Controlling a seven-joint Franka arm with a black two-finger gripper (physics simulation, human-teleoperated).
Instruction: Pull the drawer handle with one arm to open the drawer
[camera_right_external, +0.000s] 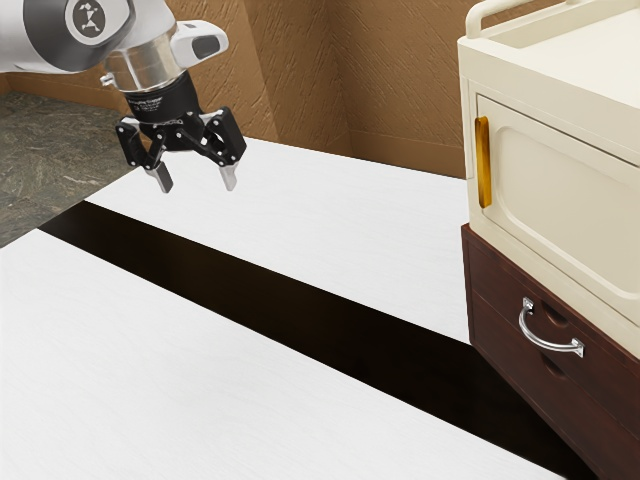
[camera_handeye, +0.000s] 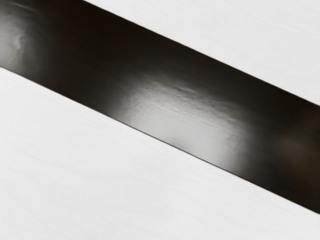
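My gripper (camera_right_external: 198, 184) hangs over the table at the exterior view's upper left, pointing down, its two fingers wide apart with nothing between them. Far from it, at the exterior view's right, stands a dark reddish-brown drawer unit (camera_right_external: 490, 322). A curved silver handle (camera_right_external: 545, 336) is fixed to its front, and the drawer front looks flush with the unit. A broad gap separates the gripper from the handle.
A cream cabinet (camera_right_external: 570, 190) with a yellow upright handle (camera_right_external: 484, 162) rests on the drawer unit. The white table (camera_right_external: 200, 370) has a glossy dark band (camera_right_external: 300, 298) across it, and this band (camera_handeye: 165, 95) passes below my hand. Brown walls rise behind.
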